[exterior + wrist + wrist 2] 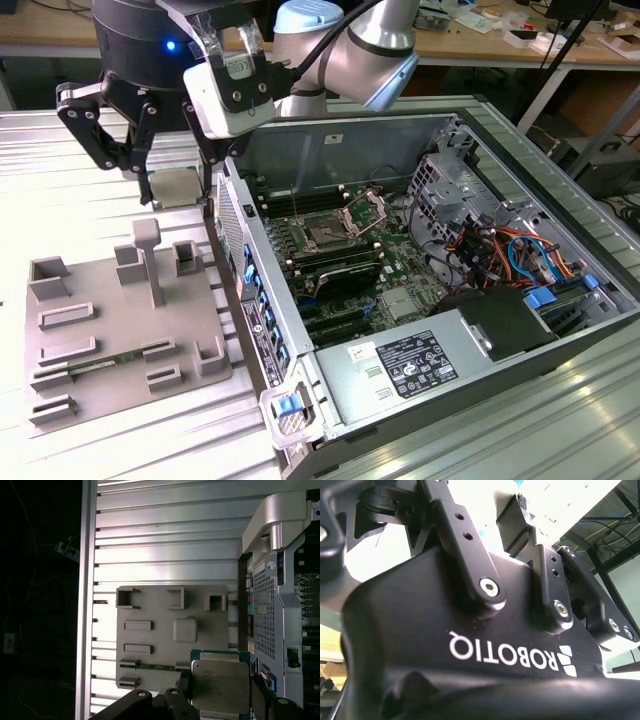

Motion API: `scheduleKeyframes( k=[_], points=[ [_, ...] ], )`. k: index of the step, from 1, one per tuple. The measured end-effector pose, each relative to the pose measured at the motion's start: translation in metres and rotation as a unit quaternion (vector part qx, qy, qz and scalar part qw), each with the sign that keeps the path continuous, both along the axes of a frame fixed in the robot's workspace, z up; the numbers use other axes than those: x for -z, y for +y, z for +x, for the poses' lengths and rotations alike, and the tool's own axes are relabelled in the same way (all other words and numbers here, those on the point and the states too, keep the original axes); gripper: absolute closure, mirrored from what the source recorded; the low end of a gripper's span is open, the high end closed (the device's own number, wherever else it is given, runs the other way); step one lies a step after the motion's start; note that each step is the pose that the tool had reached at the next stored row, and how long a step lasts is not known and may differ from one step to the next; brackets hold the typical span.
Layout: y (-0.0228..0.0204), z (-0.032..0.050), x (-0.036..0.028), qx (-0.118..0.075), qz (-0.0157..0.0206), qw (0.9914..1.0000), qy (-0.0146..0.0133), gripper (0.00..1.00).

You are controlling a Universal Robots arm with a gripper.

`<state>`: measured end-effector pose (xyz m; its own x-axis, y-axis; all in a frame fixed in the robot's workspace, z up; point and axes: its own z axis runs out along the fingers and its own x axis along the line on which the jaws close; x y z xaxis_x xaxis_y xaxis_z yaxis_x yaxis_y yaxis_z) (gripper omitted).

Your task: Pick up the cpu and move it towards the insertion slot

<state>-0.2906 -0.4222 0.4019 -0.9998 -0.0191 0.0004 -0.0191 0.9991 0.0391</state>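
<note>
The cpu (178, 183), a flat silvery square, hangs in the air between the two black fingers of my gripper (178, 194), which is shut on it. It is above the far end of the grey tray, just outside the open computer case. In the first wrist view the cpu (220, 680) shows its metal top and green rim, with a finger (181, 686) pressed against one side. The insertion slot (326, 233) lies on the green board inside the case, toward the exterior view's right of the gripper. Its silver bracket (368, 208) is hinged up.
A grey plastic tray (110, 330) with raised blocks lies on the ribbed metal table (60, 180). The case's side wall (245, 280) stands between tray and board. Long black memory slots (335, 268), a small heatsink (403, 303), cables (500, 250) and the power supply (400, 365) crowd the case.
</note>
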Motion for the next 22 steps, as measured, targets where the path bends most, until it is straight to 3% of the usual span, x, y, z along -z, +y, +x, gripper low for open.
scheduleKeyframes(
  k=[22],
  points=[
    [0.0000,0.0159,0.0002,0.000,0.0000,1.00000,0.0000,0.45]
  ],
)
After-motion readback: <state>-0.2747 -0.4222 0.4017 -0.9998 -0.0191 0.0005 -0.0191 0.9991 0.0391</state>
